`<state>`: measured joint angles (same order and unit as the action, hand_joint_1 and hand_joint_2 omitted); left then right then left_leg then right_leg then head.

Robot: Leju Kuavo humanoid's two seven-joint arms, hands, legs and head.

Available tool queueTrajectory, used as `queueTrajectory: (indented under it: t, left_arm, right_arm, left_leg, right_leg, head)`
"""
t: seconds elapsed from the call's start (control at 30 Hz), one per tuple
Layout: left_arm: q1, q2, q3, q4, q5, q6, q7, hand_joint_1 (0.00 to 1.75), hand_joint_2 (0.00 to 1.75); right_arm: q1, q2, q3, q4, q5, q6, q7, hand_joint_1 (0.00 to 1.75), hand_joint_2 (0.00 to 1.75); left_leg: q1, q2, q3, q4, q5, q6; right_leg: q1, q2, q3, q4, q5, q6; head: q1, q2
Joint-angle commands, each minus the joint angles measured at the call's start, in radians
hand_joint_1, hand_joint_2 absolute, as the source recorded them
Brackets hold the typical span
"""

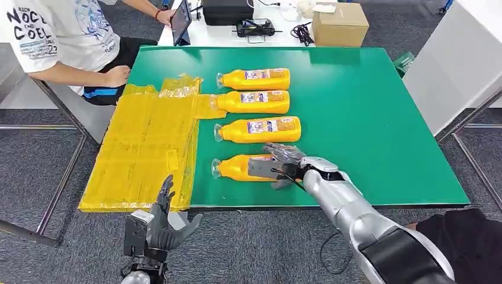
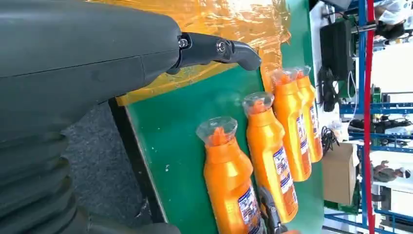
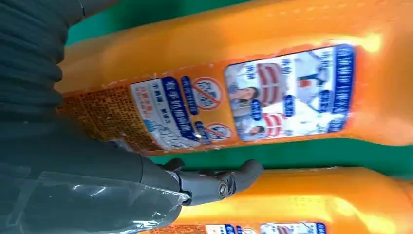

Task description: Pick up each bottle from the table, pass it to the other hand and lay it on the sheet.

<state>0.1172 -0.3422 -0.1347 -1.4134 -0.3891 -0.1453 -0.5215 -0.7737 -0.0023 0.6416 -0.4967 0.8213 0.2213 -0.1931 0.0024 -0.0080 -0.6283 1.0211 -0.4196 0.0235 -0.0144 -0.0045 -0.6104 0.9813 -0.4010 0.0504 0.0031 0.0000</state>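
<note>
On the green table (image 1: 367, 106), nearest you, your right hand (image 1: 278, 165) lies over the closest bottle (image 1: 234, 168); whether its fingers grip yet, you cannot tell. Your left hand (image 1: 163, 222) waits low with fingers spread, holding nothing, beside the yellow sheet (image 1: 142, 154), likely ready to receive the pass.

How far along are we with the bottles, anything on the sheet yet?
Nothing looks fully laid yet: the yellow sheet holds no whole bottle, though the second bottle from the far end has its cap end over a flap of it. In hand: the right hand is over the nearest bottle, not visibly lifted. The left hand waits open below the table edge. Left: all four bottles, including the far bottle and third bottle.
</note>
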Motion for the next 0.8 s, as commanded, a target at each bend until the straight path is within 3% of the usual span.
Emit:
queueTrajectory:
  t: [0.03, 0.17, 0.2, 0.23, 0.27, 0.3, 0.53, 0.67, 0.8]
  left_arm:
    - [-0.013, -0.007, 0.011, 0.026, 0.004, -0.004, 0.008, 0.00, 1.75]
    - [-0.016, -0.007, 0.010, 0.032, 0.006, -0.004, 0.010, 0.00, 1.75]
    - [-0.017, -0.007, 0.010, 0.034, 0.007, -0.004, 0.010, 0.00, 1.75]
    - [-0.017, -0.007, 0.010, 0.034, 0.007, -0.004, 0.010, 0.00, 1.75]
    - [-0.017, -0.007, 0.010, 0.035, 0.007, -0.005, 0.010, 0.00, 1.75]
    - [-0.017, -0.007, 0.010, 0.035, 0.007, -0.005, 0.010, 0.00, 1.75]
    - [-0.020, -0.007, 0.009, 0.036, 0.014, -0.004, 0.014, 0.00, 1.75]
    - [-0.017, -0.007, 0.004, 0.028, 0.024, 0.000, 0.021, 0.00, 1.75]
    - [-0.015, -0.007, 0.002, 0.025, 0.025, 0.001, 0.022, 0.00, 1.75]
  right_arm:
    - [0.008, -0.031, 0.129, 0.069, -0.008, 0.000, 0.026, 0.00, 1.75]
    - [0.007, -0.026, 0.143, 0.078, -0.007, -0.002, 0.026, 0.10, 1.75]
    - [0.007, -0.026, 0.144, 0.078, -0.007, -0.003, 0.025, 0.44, 1.75]
    - [0.006, -0.025, 0.147, 0.078, -0.009, -0.002, 0.021, 1.38, 1.75]
    - [0.004, -0.025, 0.152, 0.078, -0.007, 0.003, 0.018, 1.75, 1.75]
    - [0.004, -0.025, 0.154, 0.078, -0.009, 0.005, 0.016, 1.75, 1.75]
    - [0.010, -0.027, 0.154, 0.064, -0.017, -0.015, 0.008, 1.75, 1.75]
    - [0.058, -0.027, 0.091, -0.016, -0.069, -0.120, -0.006, 1.75, 1.75]
    - [0.066, -0.027, 0.089, -0.033, -0.068, -0.126, -0.002, 1.75, 1.75]
  left_leg:
    - [0.001, -0.001, 0.008, -0.001, -0.003, -0.001]
    - [0.000, -0.001, 0.004, -0.001, -0.001, -0.001]
    - [0.001, -0.001, 0.007, -0.002, -0.002, -0.001]
    - [0.000, -0.001, 0.006, -0.001, -0.001, -0.001]
    - [0.000, -0.001, 0.005, -0.001, -0.001, -0.001]
    - [0.001, -0.001, 0.011, -0.002, -0.003, -0.002]
    - [0.001, -0.001, 0.007, -0.001, -0.001, -0.001]
    - [0.001, -0.001, 0.007, -0.001, -0.001, -0.001]
    - [0.001, -0.001, 0.007, -0.001, -0.001, -0.001]
  right_leg:
    - [0.001, -0.001, 0.009, -0.002, -0.003, -0.002]
    - [0.000, -0.001, 0.005, -0.001, -0.001, -0.001]
    - [0.001, -0.001, 0.008, -0.002, -0.002, -0.002]
    - [0.001, -0.002, 0.007, -0.002, -0.002, -0.002]
    - [0.000, -0.001, 0.005, -0.002, -0.001, -0.001]
    - [0.001, -0.001, 0.011, -0.002, -0.003, -0.003]
    - [0.001, -0.001, 0.007, -0.001, -0.001, -0.001]
    - [0.001, -0.001, 0.008, -0.002, -0.001, -0.001]
    - [0.001, -0.001, 0.008, -0.002, -0.001, -0.001]
  head:
    - [0.000, 0.000]
    - [0.000, 0.000]
    - [0.000, 0.000]
    - [0.000, 0.000]
    - [0.000, 0.000]
    - [0.000, 0.000]
    - [0.000, 0.000]
    - [0.000, 0.000]
    - [0.000, 0.000]
